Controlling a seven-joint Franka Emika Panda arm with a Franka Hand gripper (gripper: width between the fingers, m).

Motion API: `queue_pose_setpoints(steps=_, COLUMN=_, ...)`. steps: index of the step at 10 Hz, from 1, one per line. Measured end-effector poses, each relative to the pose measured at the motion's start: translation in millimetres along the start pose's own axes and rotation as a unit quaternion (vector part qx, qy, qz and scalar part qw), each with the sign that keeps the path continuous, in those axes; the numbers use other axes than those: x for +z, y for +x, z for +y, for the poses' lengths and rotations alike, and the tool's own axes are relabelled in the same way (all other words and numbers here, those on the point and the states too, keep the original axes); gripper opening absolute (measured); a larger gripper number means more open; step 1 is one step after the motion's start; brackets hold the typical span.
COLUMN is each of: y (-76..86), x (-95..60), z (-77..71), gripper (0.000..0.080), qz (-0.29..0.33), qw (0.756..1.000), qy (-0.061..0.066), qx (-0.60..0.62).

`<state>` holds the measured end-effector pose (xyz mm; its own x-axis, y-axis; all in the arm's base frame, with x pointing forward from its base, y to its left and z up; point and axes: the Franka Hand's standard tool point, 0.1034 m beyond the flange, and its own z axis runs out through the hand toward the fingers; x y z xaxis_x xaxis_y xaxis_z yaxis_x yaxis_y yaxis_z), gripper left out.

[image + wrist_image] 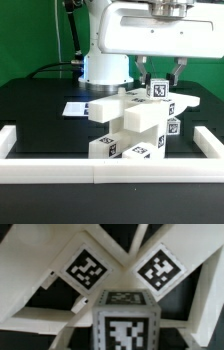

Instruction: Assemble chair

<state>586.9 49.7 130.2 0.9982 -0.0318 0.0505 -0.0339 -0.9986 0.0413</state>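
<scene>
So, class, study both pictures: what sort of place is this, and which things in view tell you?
Most likely a robotics lab bench: a white robot arm stands on a black table fenced by a white border rail, and the white chair pieces carry black-and-white square tags.

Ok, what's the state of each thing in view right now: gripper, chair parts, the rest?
gripper: shut on the small tagged block.
small tagged block: held at the top of the chair.
chair: partly built, blocks stacked, standing on the table.
marker board: flat on the table, apart from the chair.
border rail: lying along the table's near edge.
</scene>
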Motion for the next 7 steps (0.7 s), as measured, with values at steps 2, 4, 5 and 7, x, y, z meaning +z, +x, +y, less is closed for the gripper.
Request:
queue_pose_setpoints(steps=2, y=0.0, x=0.0, z=0.0, gripper=0.029, qz=0.0, qw=0.999, qy=0.0, qx=0.054)
queue_pose_setpoints(steps=4, y=-0.1, x=0.1, z=-0.5, gripper=0.029, qz=0.0, qw=0.991, qy=0.0, qx=0.132)
queue_pose_setpoints(steps=5, y=-0.1, x=0.1, z=-0.5, gripper=0.029, qz=0.0, qw=0.987, qy=0.0, qx=0.159)
queue_pose_setpoints(steps=7, y=-0.2, x=0.2, z=-1.2, gripper=0.029, qz=0.0, qw=0.975, qy=0.001, qx=0.223)
